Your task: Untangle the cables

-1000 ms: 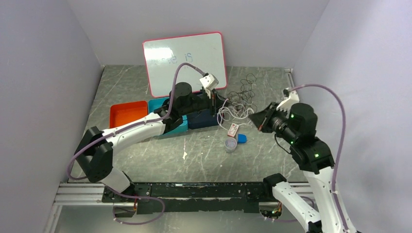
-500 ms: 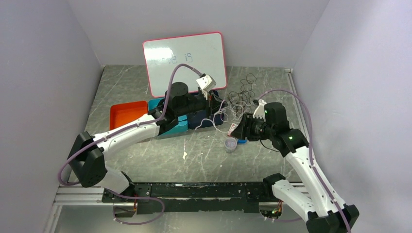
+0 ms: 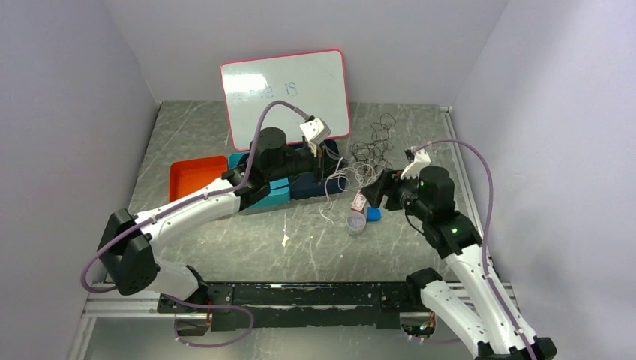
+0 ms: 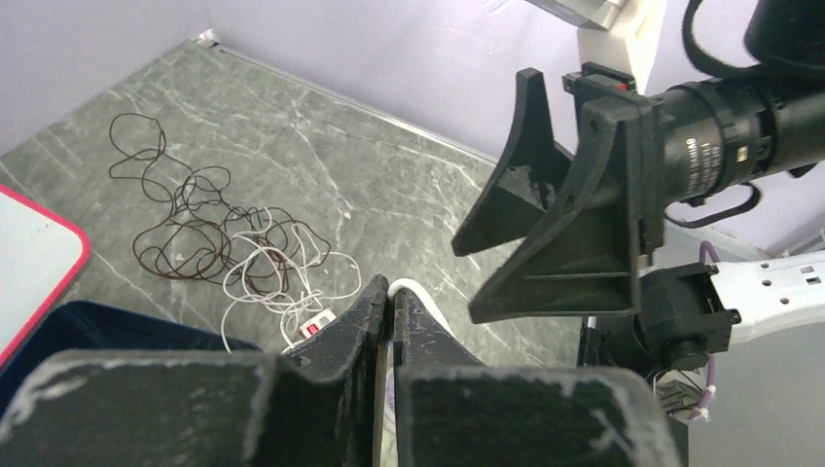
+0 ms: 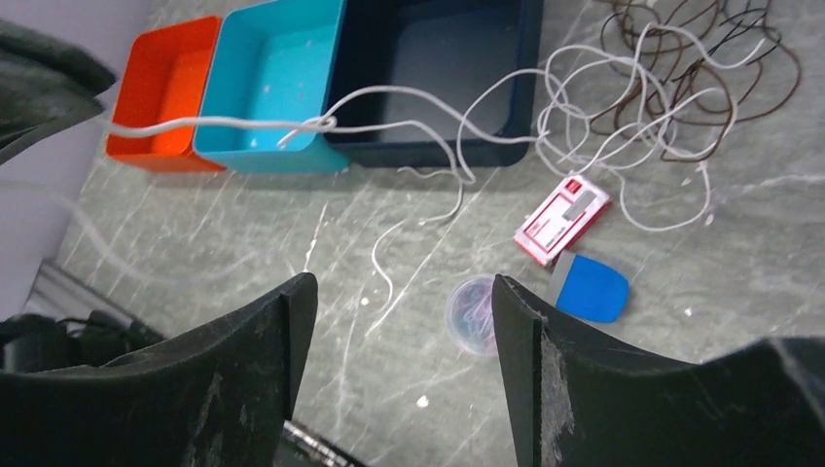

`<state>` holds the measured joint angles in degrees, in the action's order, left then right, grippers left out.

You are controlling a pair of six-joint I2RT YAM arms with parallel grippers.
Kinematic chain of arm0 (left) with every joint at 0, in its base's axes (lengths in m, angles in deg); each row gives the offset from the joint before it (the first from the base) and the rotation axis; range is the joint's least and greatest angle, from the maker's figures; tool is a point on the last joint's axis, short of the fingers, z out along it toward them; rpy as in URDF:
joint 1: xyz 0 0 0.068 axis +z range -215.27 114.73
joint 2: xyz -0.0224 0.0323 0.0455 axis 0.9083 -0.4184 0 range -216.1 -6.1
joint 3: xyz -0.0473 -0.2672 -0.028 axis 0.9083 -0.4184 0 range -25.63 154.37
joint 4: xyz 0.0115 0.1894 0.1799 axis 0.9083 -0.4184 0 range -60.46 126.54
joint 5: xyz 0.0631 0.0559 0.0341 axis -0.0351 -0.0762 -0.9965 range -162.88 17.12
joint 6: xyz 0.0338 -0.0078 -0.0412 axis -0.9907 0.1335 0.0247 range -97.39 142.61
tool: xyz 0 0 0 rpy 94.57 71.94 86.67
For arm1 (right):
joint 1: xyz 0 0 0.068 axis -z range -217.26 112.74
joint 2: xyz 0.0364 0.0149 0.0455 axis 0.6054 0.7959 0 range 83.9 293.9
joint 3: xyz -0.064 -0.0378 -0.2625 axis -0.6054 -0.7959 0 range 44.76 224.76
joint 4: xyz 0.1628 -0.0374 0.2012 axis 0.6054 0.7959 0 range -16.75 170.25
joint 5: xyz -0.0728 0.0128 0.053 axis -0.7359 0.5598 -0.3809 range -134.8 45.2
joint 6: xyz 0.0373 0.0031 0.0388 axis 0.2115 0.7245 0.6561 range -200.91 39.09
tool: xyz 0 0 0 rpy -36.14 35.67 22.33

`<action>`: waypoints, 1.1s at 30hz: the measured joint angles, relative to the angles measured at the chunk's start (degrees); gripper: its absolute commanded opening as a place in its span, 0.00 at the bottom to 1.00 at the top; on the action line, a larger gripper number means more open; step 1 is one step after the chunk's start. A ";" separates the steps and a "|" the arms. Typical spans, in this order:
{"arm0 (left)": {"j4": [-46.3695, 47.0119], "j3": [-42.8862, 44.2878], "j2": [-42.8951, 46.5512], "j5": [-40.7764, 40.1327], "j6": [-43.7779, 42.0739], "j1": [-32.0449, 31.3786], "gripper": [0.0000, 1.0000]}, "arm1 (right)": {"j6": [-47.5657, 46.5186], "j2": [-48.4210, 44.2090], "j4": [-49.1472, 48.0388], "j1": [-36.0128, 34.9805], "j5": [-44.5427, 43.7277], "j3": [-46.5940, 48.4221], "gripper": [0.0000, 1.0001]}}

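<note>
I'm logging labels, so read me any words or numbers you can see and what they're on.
Whiteboard: faint blue handwriting, too blurred to read.
Red and white tag: print too small to read.
Black barrel of the right arm: white print, too small to read.
No text is legible.

The left end effector [image 4: 389,309] has been drawn back leftward, and the white cable [image 5: 243,124] clamped in it has been stretched out across the navy bin [image 5: 457,58]. The right end effector [image 5: 404,287] has been swung in from the right, to just beside the red-and-white tag [image 5: 564,219].
</note>
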<state>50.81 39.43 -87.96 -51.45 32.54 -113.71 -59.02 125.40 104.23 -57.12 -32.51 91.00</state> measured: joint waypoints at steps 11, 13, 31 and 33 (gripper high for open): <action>-2.95 0.00 0.17 1.81 -0.98 0.04 0.07 | -4.28 4.37 -28.24 0.00 -1.79 -14.73 0.65; -3.61 0.02 0.28 2.12 -1.18 0.04 0.07 | -6.05 4.79 -35.58 0.00 -0.61 -17.57 0.64; -5.16 1.57 0.37 3.41 -1.36 0.04 0.07 | -14.38 11.30 -72.96 -5.01 14.51 -25.90 0.57; -5.16 1.99 0.37 3.65 -1.33 0.04 0.07 | -15.65 12.41 -73.18 -6.03 14.29 -25.79 0.56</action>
<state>45.65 41.41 -87.59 -47.80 31.21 -113.67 -74.67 137.81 31.06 -63.15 -18.21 65.21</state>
